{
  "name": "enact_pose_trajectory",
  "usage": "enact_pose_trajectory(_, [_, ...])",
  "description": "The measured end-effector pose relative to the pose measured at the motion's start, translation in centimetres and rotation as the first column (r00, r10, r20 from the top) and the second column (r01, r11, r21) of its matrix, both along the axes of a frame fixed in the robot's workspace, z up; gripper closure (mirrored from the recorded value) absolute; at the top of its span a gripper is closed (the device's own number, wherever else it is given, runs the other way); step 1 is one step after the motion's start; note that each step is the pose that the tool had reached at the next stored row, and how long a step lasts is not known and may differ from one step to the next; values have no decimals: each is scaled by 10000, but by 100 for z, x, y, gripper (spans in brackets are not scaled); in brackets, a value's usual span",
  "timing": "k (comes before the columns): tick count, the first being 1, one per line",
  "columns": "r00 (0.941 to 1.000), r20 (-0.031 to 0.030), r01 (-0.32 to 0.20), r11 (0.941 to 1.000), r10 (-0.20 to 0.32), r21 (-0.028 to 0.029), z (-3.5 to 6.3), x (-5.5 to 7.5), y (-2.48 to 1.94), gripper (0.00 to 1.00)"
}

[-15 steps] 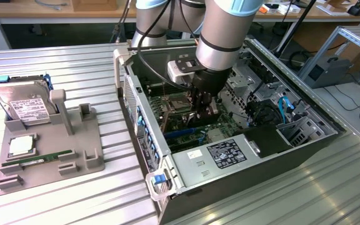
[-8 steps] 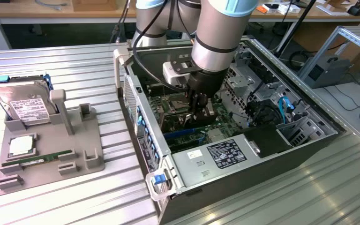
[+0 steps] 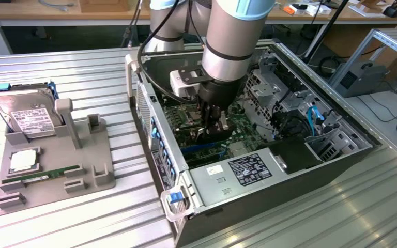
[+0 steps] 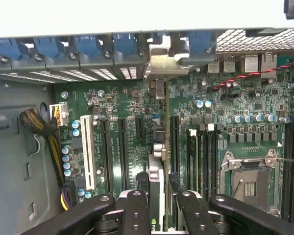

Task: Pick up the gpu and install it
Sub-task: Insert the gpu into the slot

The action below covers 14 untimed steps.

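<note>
My gripper (image 3: 210,129) reaches down into the open computer case (image 3: 254,175), over the green motherboard (image 4: 112,98). It is shut on the gpu (image 4: 157,169), a thin card seen edge-on between the two black fingers (image 4: 137,205). The card stands upright along the row of long black expansion slots (image 4: 121,147). Its silvery metal end (image 4: 159,58) is at the case's rear wall, beside the blue slot clips (image 4: 88,46). I cannot tell whether the card's lower edge sits in a slot.
On the exterior view's left, a grey holder (image 3: 54,170) carries a silver hard drive (image 3: 29,116) and a slim green memory stick (image 3: 40,176). Cable bundles (image 4: 41,125), memory slots, the empty processor socket (image 4: 250,181) and a drive cage (image 3: 274,88) crowd the case.
</note>
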<state>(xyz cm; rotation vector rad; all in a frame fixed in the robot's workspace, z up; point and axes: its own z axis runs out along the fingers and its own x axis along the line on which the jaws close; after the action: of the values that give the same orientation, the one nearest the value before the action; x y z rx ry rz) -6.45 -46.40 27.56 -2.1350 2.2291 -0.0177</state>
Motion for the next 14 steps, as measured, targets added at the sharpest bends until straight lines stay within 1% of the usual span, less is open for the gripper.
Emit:
enact_pose_trajectory(3, [10000,0,0,10000,0,1,-27,-20,0,73])
enact_pose_trajectory(8, [10000,2,0,10000,0,1,-39,-72,-1,73])
enact_pose_trajectory(14, [10000,1,1,10000,-1,0,-52,-77,-8,73])
